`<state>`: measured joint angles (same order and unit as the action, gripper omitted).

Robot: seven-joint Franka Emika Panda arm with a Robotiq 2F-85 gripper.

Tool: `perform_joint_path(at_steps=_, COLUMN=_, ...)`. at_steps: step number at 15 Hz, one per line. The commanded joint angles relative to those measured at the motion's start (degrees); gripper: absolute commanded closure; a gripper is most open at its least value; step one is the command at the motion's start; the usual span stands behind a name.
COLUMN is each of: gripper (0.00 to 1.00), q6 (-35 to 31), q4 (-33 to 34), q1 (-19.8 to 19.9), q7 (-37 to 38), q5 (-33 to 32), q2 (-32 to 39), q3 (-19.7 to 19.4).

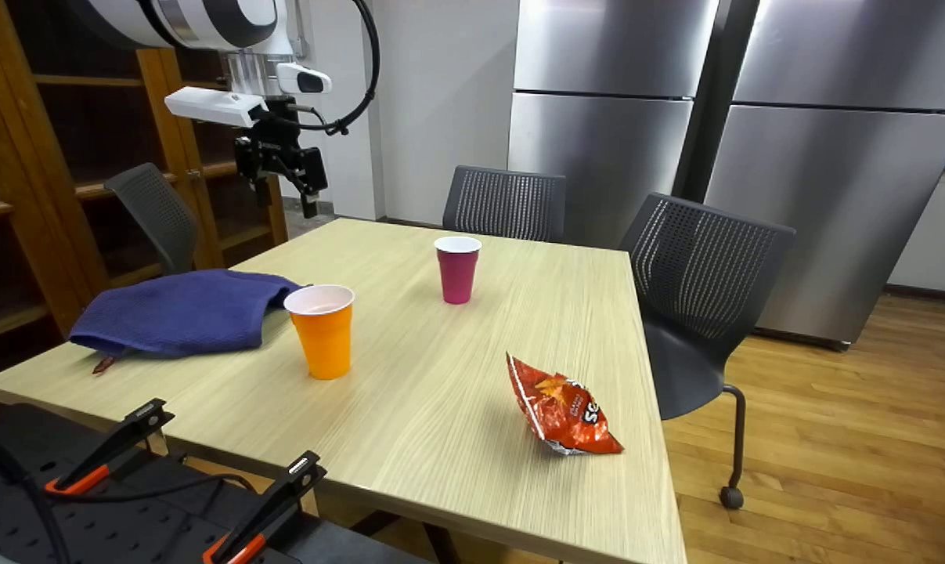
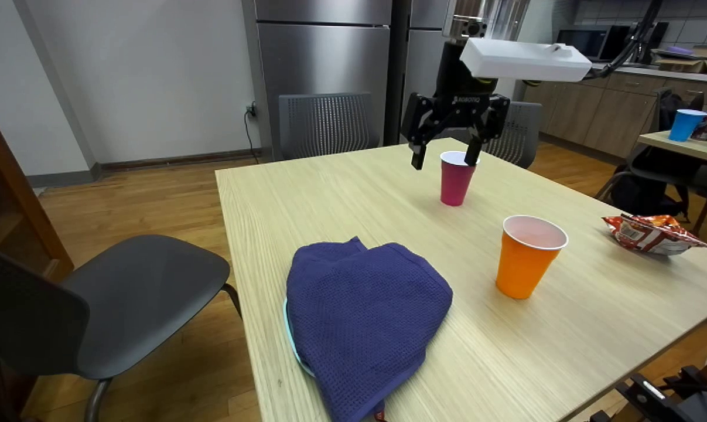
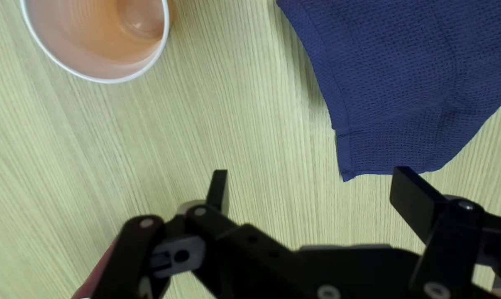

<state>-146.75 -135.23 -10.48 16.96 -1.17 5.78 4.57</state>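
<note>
My gripper (image 1: 286,201) hangs above the table with its jaws wide apart and nothing between them. In the wrist view, a corner of the dark blue cloth (image 3: 404,91) lies below and ahead of the right finger. That cloth (image 2: 365,316) is draped over something with a light blue rim (image 2: 294,340), mostly hidden. An upright orange cup (image 1: 327,345), white inside, stands beside the cloth. Farther back is an upright magenta cup (image 2: 456,181), partly behind a finger in an exterior view; only a sliver of the magenta cup (image 3: 96,270) shows in the wrist view.
A red snack bag (image 1: 566,411) lies near one edge of the wooden table (image 1: 456,439). Dark chairs (image 1: 695,313) stand around it, one chair (image 2: 148,305) close by the cloth side. Black-and-orange clamps (image 1: 265,509) sit at the robot's mount. A wooden cabinet (image 1: 155,117) rises behind the arm.
</note>
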Motion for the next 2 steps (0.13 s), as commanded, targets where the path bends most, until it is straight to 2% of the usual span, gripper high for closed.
perform_joint_path(at_steps=1, gripper=0.00, q6=0.1, q4=0.0, q1=0.7, q7=0.0, q5=-0.1, q2=0.0, q3=0.7)
perform_joint_path(at_steps=2, gripper=0.00, q6=0.1, q4=0.0, q1=0.7, q7=0.0, q5=-0.1, q2=0.0, q3=0.7)
